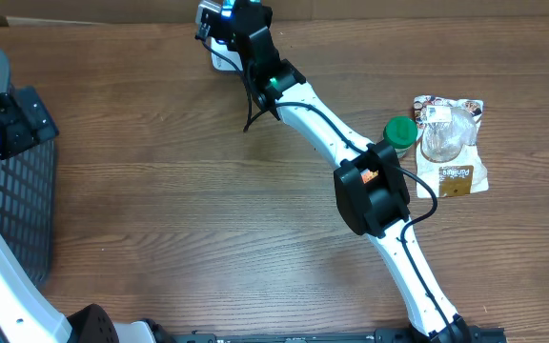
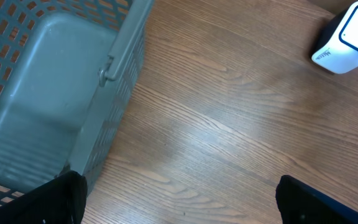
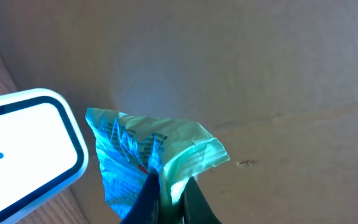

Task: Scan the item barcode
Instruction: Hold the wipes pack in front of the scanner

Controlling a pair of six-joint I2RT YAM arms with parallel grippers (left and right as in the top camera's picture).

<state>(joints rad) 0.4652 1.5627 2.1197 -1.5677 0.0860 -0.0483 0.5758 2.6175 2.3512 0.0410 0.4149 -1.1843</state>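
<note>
My right gripper (image 3: 169, 182) is shut on a crinkled blue-green packet (image 3: 135, 146), which it holds up just right of the white, blue-rimmed barcode scanner (image 3: 23, 149). In the overhead view this gripper (image 1: 225, 19) hangs over the scanner (image 1: 219, 59) at the table's far edge and hides most of it. The packet's barcode cannot be made out. My left gripper (image 2: 179, 205) is open with nothing between its fingers (image 2: 61, 199), high over bare wood beside the basket. The scanner (image 2: 347, 34) shows far off at that view's top right.
A grey mesh basket (image 2: 42, 93) stands at the table's left edge (image 1: 17, 210). At the right lie a green-lidded jar (image 1: 400, 131) and a pile of snack packets (image 1: 451, 148). A cardboard wall (image 3: 260, 74) rises behind the scanner.
</note>
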